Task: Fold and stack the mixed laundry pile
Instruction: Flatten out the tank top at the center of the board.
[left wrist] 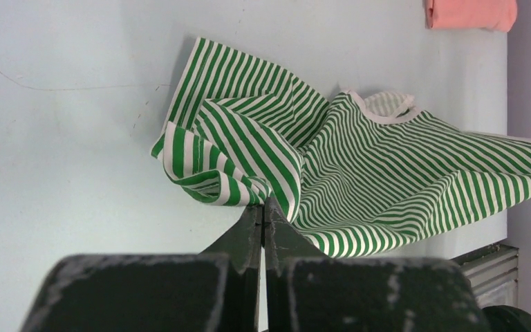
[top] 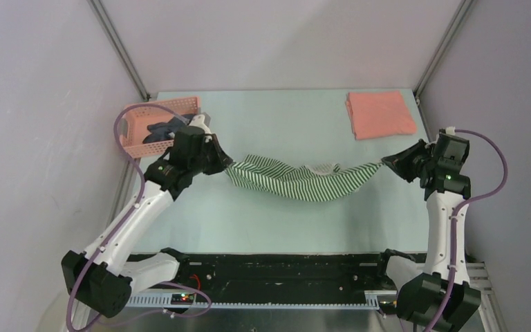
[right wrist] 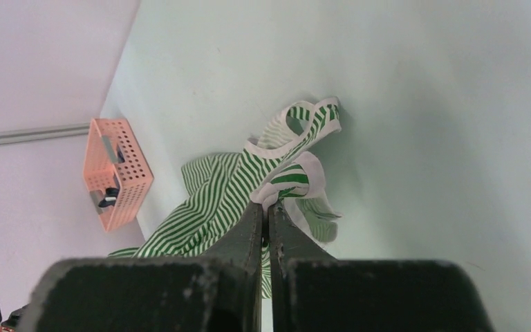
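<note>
Hanging between both grippers, the striped shirt (top: 297, 181) spans the middle of the table (top: 283, 228). Its long axis runs left to right, parallel to the near edge. The middle sags in a shallow curve; whether it touches the table I cannot tell. The white neck trim (top: 321, 168) sits on the far edge of the cloth, right of centre, pointing away from the arm bases.

The left gripper (top: 227, 164) has its jaws pressed together on a bunched fold at the shirt's left end. The right gripper (top: 387, 161) is clamped on the right end, by a white-trimmed edge.

The pink shirt (top: 380, 114) lies folded flat near the far right corner, well apart from the striped one. The dark garment (top: 166, 128) sits in the basket (top: 138, 138) at the far left, just behind the left gripper.
</note>
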### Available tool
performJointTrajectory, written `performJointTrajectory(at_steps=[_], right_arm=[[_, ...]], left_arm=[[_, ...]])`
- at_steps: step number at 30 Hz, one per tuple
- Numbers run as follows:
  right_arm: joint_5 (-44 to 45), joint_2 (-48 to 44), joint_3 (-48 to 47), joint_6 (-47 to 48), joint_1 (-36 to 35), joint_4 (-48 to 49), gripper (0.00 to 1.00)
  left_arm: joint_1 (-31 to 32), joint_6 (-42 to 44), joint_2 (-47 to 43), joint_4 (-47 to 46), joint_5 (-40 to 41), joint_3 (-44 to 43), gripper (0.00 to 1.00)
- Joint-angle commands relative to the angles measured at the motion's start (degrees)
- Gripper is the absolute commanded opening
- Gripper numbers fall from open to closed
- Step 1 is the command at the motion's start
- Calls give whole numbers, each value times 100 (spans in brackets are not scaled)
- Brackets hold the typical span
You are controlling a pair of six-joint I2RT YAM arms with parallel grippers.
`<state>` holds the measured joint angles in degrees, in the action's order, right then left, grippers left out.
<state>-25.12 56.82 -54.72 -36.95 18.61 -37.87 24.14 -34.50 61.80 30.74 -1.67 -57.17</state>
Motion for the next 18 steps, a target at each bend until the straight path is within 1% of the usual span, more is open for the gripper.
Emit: performJointTrajectory(at_steps=[1,5,7,12,16,18], right_arm=[[-90,-235,-513,-129,20,215,0],[-179,-262,-591,-51,20,40,0],[-163,-337,-654,86,32,-280,0],[-259,-747,-682,397,37,-1063,0],[-283,-1030,-678,510,37,-1409,1],[-169,-1182,-671,524,37,-1450,1]], left_arm=[[-58,141,-47,42,146,-597,0],[-58,118,-89,73,37,-667,0],[-58,74,-250,128,10,-595,0],[-58,54,-1000,478,142,-280,0],[-58,54,-1475,778,149,-90,0],[-54,91,-1546,853,337,-33,0]])
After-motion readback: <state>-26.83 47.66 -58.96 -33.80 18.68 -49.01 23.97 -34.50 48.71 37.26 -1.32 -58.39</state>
